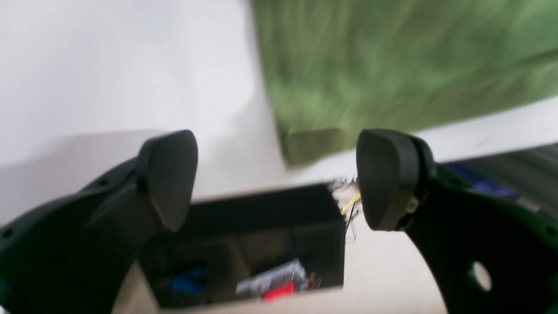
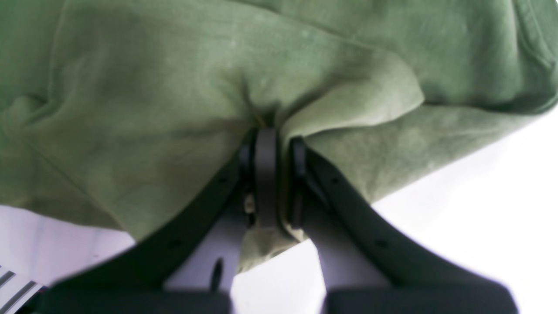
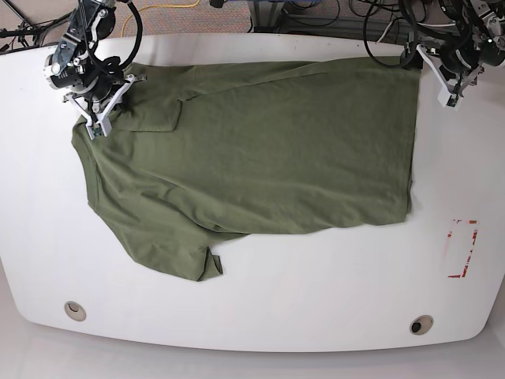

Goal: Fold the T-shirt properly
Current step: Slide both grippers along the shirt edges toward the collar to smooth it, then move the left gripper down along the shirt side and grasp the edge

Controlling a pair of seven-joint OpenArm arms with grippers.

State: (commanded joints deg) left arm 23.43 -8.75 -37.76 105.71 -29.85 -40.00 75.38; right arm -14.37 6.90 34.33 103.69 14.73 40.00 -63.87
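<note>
At the far corner on its own side, the right gripper pinches a bunch of the plain olive-green cotton T-shirt. Opposite, the left gripper gapes empty beside the hem. Spread wide across the white table, the shirt looks barely begun: nearly all folding remains.

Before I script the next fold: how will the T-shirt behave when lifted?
Likely floppy: the T-shirt puckers where the right gripper pinches it. Probably drapes and drags, since it covers much of the table. Its wrinkles suggest folds won't hold crisply.
</note>
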